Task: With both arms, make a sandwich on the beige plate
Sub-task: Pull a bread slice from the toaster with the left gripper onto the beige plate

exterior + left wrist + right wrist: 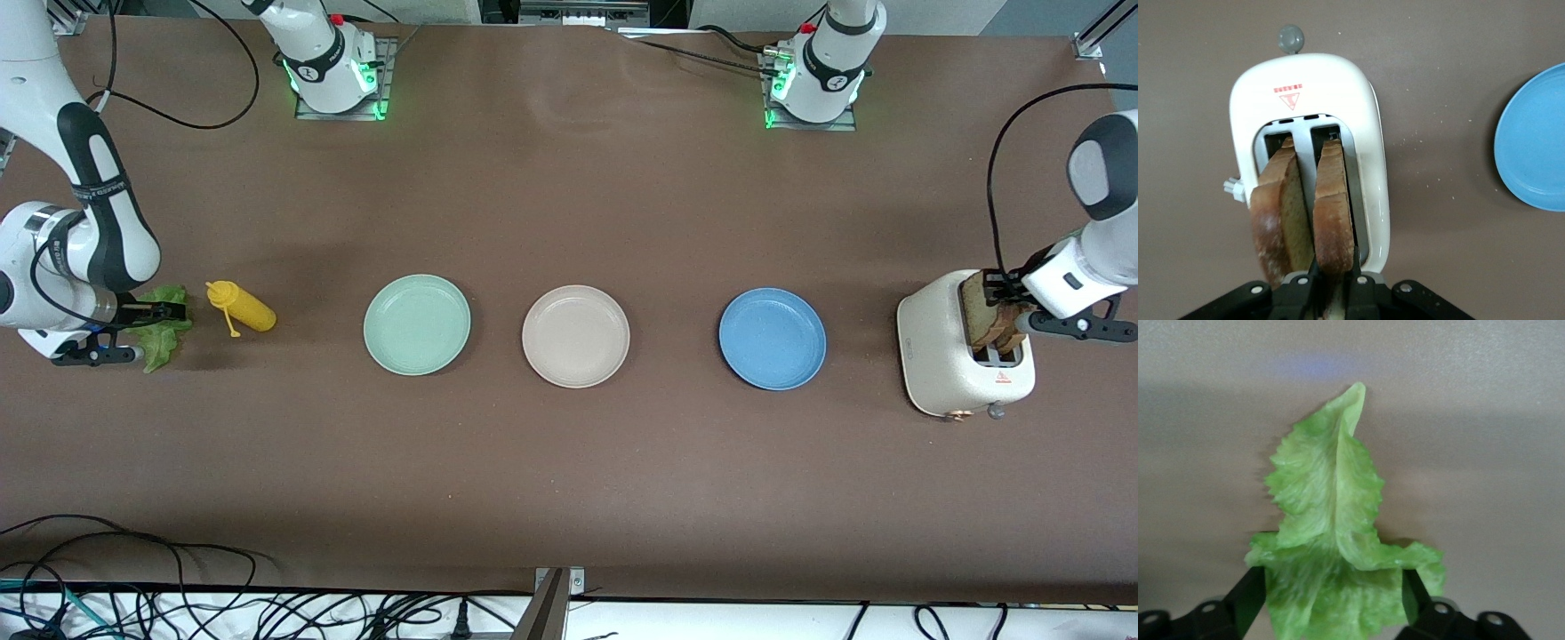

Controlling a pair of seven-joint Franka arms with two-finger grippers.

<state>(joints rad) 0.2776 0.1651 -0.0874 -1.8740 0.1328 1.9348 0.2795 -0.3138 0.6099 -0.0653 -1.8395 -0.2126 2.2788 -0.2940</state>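
The beige plate [575,336] stands bare in the middle of the table. Two tan bread slices stand in a white toaster [960,373] at the left arm's end. My left gripper [1006,307] is over the toaster, shut on one bread slice [1333,213]; in the left wrist view the gripper [1334,268] pinches its edge, and the other slice [1275,213] stands beside it. The green lettuce leaf [164,342] lies on the table at the right arm's end. My right gripper [158,333] is low over it, and in the right wrist view the gripper [1333,600] is open, fingers either side of the leaf [1325,507].
A mint green plate [416,324] and a blue plate [772,338] flank the beige plate, in one row. A yellow squeeze bottle [242,308] lies between the lettuce and the mint plate. The blue plate's rim [1535,140] shows beside the toaster [1305,87].
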